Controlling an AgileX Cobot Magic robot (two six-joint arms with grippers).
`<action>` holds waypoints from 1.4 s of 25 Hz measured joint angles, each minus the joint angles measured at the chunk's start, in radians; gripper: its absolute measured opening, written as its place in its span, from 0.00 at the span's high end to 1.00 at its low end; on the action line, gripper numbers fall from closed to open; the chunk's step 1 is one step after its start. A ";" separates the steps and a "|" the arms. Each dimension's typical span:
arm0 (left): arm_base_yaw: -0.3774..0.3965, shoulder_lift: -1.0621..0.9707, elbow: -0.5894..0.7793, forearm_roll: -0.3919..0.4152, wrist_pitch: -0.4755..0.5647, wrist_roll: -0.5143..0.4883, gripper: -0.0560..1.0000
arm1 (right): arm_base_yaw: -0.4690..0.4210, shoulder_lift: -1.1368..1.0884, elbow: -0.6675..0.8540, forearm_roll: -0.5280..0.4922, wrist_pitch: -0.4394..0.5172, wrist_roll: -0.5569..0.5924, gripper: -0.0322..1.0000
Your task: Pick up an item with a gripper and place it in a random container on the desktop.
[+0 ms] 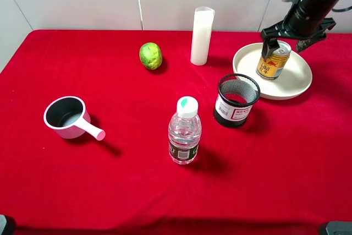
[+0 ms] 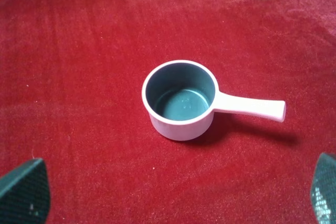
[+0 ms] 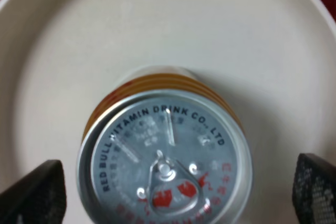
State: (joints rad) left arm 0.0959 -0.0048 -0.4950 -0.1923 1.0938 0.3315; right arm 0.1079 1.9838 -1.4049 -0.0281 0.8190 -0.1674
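The orange-gold drink can (image 1: 273, 61) stands in the cream-white plate (image 1: 300, 81) at the back right of the red desktop (image 1: 126, 180). My right gripper (image 1: 286, 45) hovers just above the can, open, with a finger on each side. In the right wrist view the can's silver pull-tab top (image 3: 165, 166) sits between the two black fingers (image 3: 37, 192), with a gap on both sides, and the plate (image 3: 168, 35) is around it. My left gripper (image 2: 176, 190) is open and empty above the small saucepan (image 2: 181, 100); it does not show in the exterior high view.
A black mesh cup (image 1: 236, 100) stands just in front of the plate. A clear water bottle (image 1: 185, 130) is at centre front, a pink-handled saucepan (image 1: 69, 116) at left, a green lime (image 1: 150, 55) and a tall white cylinder (image 1: 202, 36) at the back.
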 joint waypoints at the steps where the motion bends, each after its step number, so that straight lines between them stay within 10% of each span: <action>1: 0.000 0.000 0.000 0.000 0.000 0.000 0.01 | 0.000 0.000 -0.013 0.000 0.022 0.000 0.34; 23: 0.000 0.000 0.000 0.000 0.000 0.000 0.01 | 0.000 -0.243 -0.070 0.028 0.387 0.010 0.30; 35: 0.000 0.000 0.000 0.000 0.000 0.000 0.01 | 0.000 -0.438 -0.070 0.044 0.400 0.055 0.30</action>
State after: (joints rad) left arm 0.0959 -0.0048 -0.4950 -0.1923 1.0938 0.3315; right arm 0.1079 1.5459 -1.4752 0.0158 1.2189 -0.1122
